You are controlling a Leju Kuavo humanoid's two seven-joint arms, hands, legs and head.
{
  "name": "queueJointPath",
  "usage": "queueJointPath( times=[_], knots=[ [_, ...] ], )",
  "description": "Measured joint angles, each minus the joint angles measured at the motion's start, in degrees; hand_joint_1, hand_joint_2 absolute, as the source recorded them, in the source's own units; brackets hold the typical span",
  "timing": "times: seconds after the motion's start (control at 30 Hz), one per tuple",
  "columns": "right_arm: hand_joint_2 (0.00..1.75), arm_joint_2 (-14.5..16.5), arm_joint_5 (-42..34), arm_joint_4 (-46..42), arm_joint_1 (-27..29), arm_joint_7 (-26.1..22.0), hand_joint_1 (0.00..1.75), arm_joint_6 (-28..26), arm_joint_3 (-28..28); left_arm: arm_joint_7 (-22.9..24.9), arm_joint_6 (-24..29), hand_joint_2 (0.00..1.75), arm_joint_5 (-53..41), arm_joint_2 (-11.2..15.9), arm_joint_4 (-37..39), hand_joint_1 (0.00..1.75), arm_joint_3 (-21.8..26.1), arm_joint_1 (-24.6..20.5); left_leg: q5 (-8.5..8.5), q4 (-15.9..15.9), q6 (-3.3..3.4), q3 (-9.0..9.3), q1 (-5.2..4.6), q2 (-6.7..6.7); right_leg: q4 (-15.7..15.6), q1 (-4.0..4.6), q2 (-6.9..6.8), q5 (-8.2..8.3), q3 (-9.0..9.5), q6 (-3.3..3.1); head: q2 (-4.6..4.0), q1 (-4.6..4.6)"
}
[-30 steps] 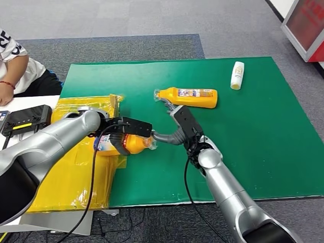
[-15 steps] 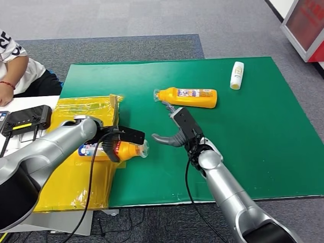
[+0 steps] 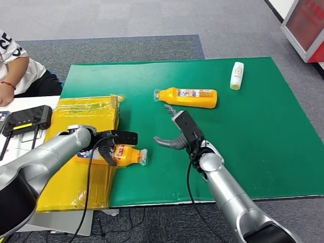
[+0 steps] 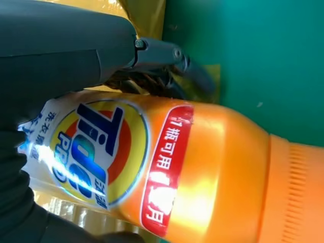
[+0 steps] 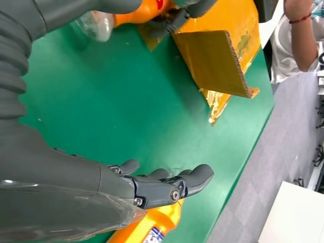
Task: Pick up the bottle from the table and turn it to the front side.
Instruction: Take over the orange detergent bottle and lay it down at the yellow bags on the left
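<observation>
Since the earlier frames the left hand has drawn the orange bottle back toward 9 o'clock, away from the right hand, and lowered it onto the edge of the yellow-wrapped cardboard box; the gap between bottle cap and right hand has widened. The left hand grips the bottle around its middle, fingers wrapped over the body; the bottle lies on its side, clear cap pointing to 3 o'clock, overhanging the green mat. In the left wrist view the printed front label faces the camera. The right hand hovers over the mat at centre, fingers spread and holding nothing, palm turned toward 9 o'clock. A second orange bottle lies on its side at 12 o'clock of the right hand, close beyond its fingertips. A small white bottle lies toward 2 o'clock. A person's arm rests at 10 o'clock, beside a black controller.
</observation>
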Motion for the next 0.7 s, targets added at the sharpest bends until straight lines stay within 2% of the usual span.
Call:
queueJointPath(
  times=[0.13, 0.27, 0.4, 0.5, 0.6, 0.7],
  knots=[
    [1.75, -0.5, 0.0, -0.5, 1.0, 0.2, 0.0, 0.0, 0.0, -8.2, 3.0, 0.0, 1.3, 0.8, -0.4, 0.0, 2.5, 1.3, -0.01, 0.0, 0.01, -0.03, -0.01, 0.0, 0.0, -0.01, 0.01, 0.0, -0.01, 0.01, 0.0, 0.0],
    [1.75, -1.3, -0.3, -1.8, 2.2, 0.5, 0.0, 0.0, 0.0, -19.3, 6.3, 0.0, 2.1, 3.8, -3.9, 0.0, 6.5, 3.3, -0.02, 0.0, 0.0, -0.04, -0.01, 0.02, 0.0, -0.01, 0.03, 0.0, -0.04, 0.0, 0.0, -0.01],
    [1.75, -2.3, -1.4, -2.9, 2.9, 0.8, 0.0, 0.3, 0.1, -31.6, 5.4, 1.75, 3.7, 9.0, -13.0, 0.0, 14.1, 8.8, -0.04, 0.0, -0.03, -0.02, 0.0, 0.05, 0.0, -0.01, 0.09, -0.04, -0.07, -0.04, 0.0, -0.01],
    [1.75, -3.0, -2.3, -3.6, 3.3, 0.8, 0.0, 0.8, 0.2, -39.2, -0.5, 1.75, 6.0, 12.7, -24.9, 0.0, 24.3, 17.7, -0.09, -0.1, -0.03, -0.01, 0.0, 0.07, 0.0, -0.01, 0.11, -0.13, -0.09, -0.05, 0.0, -0.02],
    [1.75, -3.3, -2.5, -4.1, 3.6, 0.8, 0.0, 1.2, 0.4, -40.8, -7.3, 1.75, 7.5, 14.0, -36.9, 0.0, 35.5, 26.9, -0.18, -0.1, 0.02, -0.03, -0.01, 0.06, 0.0, -0.02, 0.1, -0.21, -0.09, -0.01, 0.0, 0.0],
    [1.75, -3.5, -2.1, -5.1, 4.3, 0.5, 0.0, 1.3, 0.5, -40.9, -10.2, 1.75, 6.1, 13.7, -44.9, 0.0, 44.8, 33.9, -0.26, -0.1, 0.01, -0.03, -0.01, 0.07, -0.1, -0.02, 0.12, -0.23, -0.08, 0.01, 0.0, -0.01]
  ],
)
